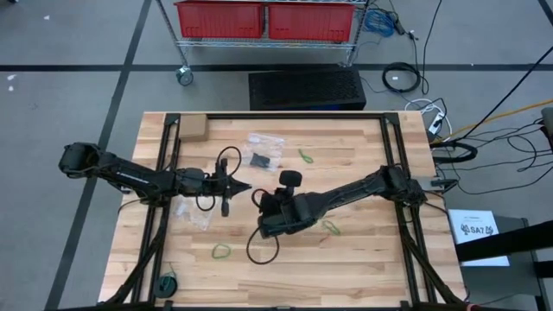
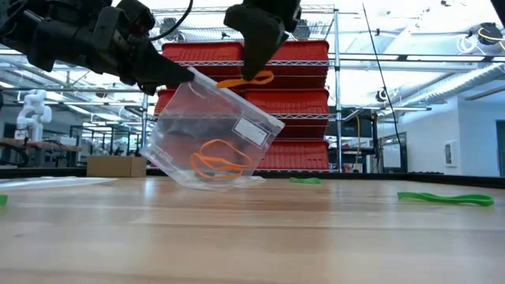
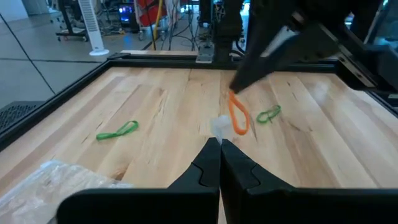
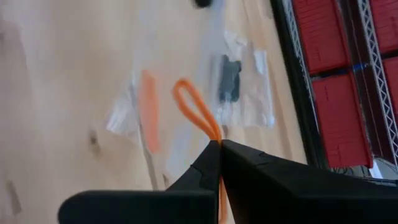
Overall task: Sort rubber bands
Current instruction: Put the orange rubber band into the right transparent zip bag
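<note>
A clear zip bag (image 2: 209, 130) with orange rubber bands (image 2: 218, 160) inside hangs tilted over the table's middle. My left gripper (image 3: 219, 144) is shut on it. My right gripper (image 4: 217, 143) is just above the bag's mouth, shut on one orange rubber band (image 2: 251, 79), which also shows in the left wrist view (image 3: 237, 117). Green rubber bands lie loose on the wood (image 1: 306, 155) (image 1: 332, 227) (image 1: 221, 251). A second clear bag (image 1: 263, 154) with black bands lies flat toward the far edge. My left gripper pinches the clear bag's upper corner (image 2: 192, 76) between its two shut fingers, coming about level from the table's left. The bag hangs tilted below the fingers, its lower edge (image 2: 207, 181) at the tabletop. My right gripper pinches the orange band at one end (image 4: 214, 134) from above, slanting down. The band's free loop (image 4: 189, 102) sticks out past the fingertips over the bag's mouth, lifted clear of the table.
A third clear bag (image 1: 197, 214) lies below the left arm. A small cardboard box (image 1: 192, 128) sits at the far left corner, a green roll (image 1: 167, 282) at the near left edge. Black frame rails (image 1: 164, 173) run along both table sides.
</note>
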Tool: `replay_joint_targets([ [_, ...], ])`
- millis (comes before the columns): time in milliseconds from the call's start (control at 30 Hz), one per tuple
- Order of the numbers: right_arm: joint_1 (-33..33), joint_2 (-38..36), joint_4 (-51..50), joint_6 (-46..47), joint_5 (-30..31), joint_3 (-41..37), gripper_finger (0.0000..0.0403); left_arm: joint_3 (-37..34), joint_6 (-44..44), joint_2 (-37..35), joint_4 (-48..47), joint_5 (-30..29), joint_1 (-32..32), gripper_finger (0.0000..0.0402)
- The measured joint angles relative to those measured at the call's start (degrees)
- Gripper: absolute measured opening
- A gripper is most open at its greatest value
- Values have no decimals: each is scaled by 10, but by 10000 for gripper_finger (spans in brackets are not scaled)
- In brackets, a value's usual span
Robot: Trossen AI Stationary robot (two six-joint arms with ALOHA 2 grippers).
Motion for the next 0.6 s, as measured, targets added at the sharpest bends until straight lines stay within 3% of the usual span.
replay_joint_targets([
  [600,-8,-3,-58,-3,-65,0,0,0,2,0,0,0,-1,0],
])
